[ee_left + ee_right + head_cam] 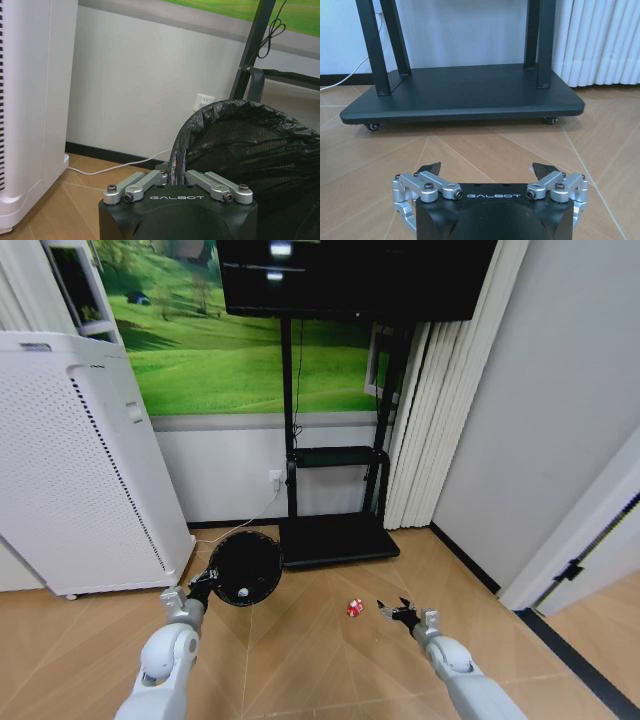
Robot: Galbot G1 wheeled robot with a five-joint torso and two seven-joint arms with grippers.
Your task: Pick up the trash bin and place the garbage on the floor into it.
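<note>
From the head camera, the left tool (pixel 203 587) is gripping the trash bin (pixel 244 567) by its rim, above open wooden floor (pixel 320 660). A red-and-white piece of garbage (pixel 354 608) is lying just beside the right tool (pixel 398 613).

At the left wrist, the fingers (pixel 161 176) are pinching the bin's lined edge.

At the right wrist, that tool (pixel 487 169) is standing wide open over bare floor, facing the black stand base (pixel 462 95).

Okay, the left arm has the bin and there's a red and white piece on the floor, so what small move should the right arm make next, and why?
Probably ease the right gripper toward its left and down over the red-and-white piece. Its fingers stand open with nothing between them, and the piece lies on the floor just beside them. The left gripper already clamps the rim of the trash bin, so the bin is ready to receive it.
</note>
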